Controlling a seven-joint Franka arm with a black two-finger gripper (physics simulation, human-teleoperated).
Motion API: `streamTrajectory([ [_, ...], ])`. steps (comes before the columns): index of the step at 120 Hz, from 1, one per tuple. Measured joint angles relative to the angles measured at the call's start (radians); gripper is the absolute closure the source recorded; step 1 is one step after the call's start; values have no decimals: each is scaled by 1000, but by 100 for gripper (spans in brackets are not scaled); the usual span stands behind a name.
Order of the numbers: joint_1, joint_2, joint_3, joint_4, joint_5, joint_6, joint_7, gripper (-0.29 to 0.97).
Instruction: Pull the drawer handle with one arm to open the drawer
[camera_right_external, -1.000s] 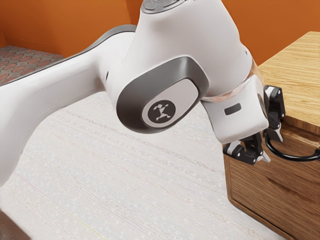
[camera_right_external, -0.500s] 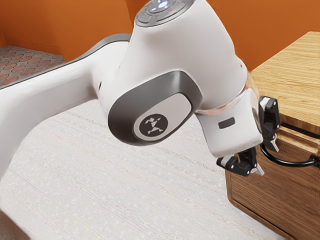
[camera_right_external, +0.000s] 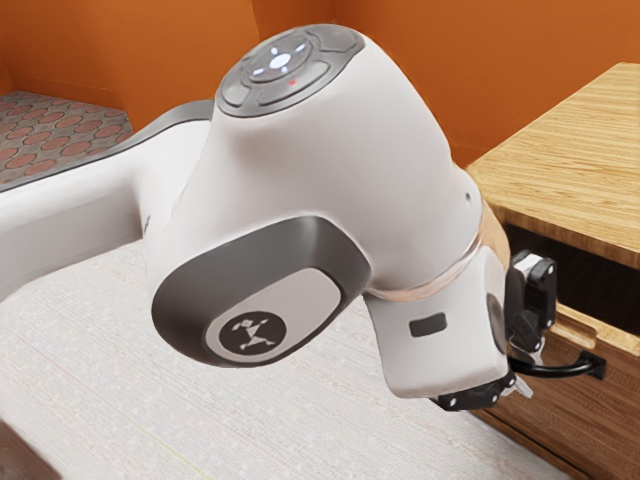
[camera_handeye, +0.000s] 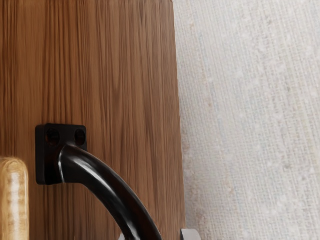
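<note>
The wooden cabinet (camera_right_external: 570, 170) stands at the exterior view's right. Its drawer (camera_right_external: 590, 425) sticks out from the body, with a dark gap (camera_right_external: 590, 280) above it. A black curved handle (camera_right_external: 566, 369) is fixed to the drawer front. My gripper (camera_right_external: 516, 382) sits at the handle's end nearest the arm, mostly hidden under the white hand, and is shut on the handle. In the wrist view the handle (camera_handeye: 100, 180) curves from its mounting plate (camera_handeye: 60, 150) across the drawer front (camera_handeye: 100, 65) down under my hand. A grey fingertip (camera_handeye: 191, 234) shows beside it.
A pale textured surface (camera_right_external: 80, 380) stretches to the exterior view's left of the cabinet and lies beside the drawer front in the wrist view (camera_handeye: 250, 125). My bulky white arm (camera_right_external: 300, 230) covers the middle. An orange wall (camera_right_external: 500, 60) stands behind.
My hand has moved toward the exterior view's left and lower, drawing the handle with it. The drawer has slid out of the cabinet, and a dark gap has opened above it.
</note>
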Motion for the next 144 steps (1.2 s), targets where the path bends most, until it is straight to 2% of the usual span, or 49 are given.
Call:
streamTrajectory([
  [8, -8, -21, -1, -19, 0, -1, -3, 68],
  [29, -16, -80, 0, -87, -1, -3, -14, 62],
  [65, -16, -215, -3, -210, -16, -9, -35, 66],
  [108, -13, -337, -56, -300, -29, -18, -66, 64],
  [144, -6, -418, -101, -345, -46, -48, -96, 68],
])
